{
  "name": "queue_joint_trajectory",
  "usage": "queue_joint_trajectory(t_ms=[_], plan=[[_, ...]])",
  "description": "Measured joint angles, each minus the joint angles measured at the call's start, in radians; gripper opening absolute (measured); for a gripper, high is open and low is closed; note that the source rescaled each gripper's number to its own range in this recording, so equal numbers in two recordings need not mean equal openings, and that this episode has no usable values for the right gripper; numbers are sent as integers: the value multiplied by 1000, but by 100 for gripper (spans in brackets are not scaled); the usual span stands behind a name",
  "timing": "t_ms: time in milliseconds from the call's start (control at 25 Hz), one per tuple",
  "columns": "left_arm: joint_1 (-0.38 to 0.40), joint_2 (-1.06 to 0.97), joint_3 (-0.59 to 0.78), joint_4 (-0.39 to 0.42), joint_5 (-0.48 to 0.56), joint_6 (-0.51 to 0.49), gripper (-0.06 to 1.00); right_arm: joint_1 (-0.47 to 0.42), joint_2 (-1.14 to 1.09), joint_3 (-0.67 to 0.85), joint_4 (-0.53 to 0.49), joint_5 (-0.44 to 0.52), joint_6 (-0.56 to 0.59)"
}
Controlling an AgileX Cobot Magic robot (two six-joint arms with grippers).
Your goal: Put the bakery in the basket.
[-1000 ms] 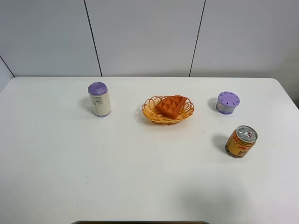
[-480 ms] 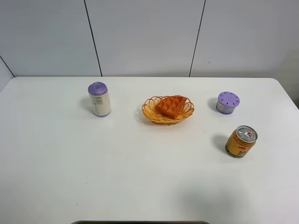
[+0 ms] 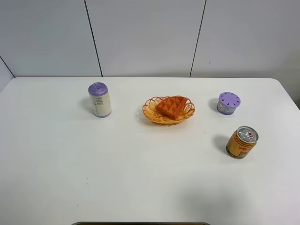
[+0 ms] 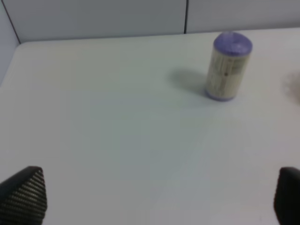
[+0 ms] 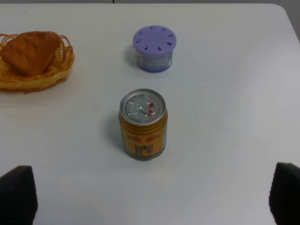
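The waffle (image 3: 171,106) lies inside the basket (image 3: 152,112), resting on its weave and tilted slightly toward the basket's right rim. The basket sits on the white table (image 3: 140,178), just above the centre of the exterior view. In the right wrist view the waffle (image 5: 29,50) and basket (image 5: 35,80) show at the upper left corner, the basket cut by the frame edge.

Left of the basket in the exterior view, well apart from it, a cream bottle (image 3: 99,99) with a purple cap stands upright; the left wrist view shows it (image 4: 228,65) upright too, in the upper right of the frame. Right of the basket stands a short purple jar (image 3: 228,103) with a holed lid, and below it, toward the lower right, a gold can (image 3: 242,142) stands upright. In the right wrist view the jar (image 5: 154,48) is at top centre and the can (image 5: 143,124) at mid frame, the two near each other but apart.

Neither arm appears in the exterior view. The left gripper (image 4: 150,199) shows only two dark fingertips at the bottom corners of its wrist view, spread wide with nothing between them. The right gripper (image 5: 152,194) likewise shows tips at both bottom corners, jaws wide apart and holding nothing.
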Motion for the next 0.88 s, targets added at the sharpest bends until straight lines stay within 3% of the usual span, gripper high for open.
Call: queue_joint_trajectory(t_ms=[520,880], plan=[[2,0,43,-31,18,-8,98,0,0,0,0,0,0],[113,0,43,-33,18,-8,98,0,0,0,0,0,0]])
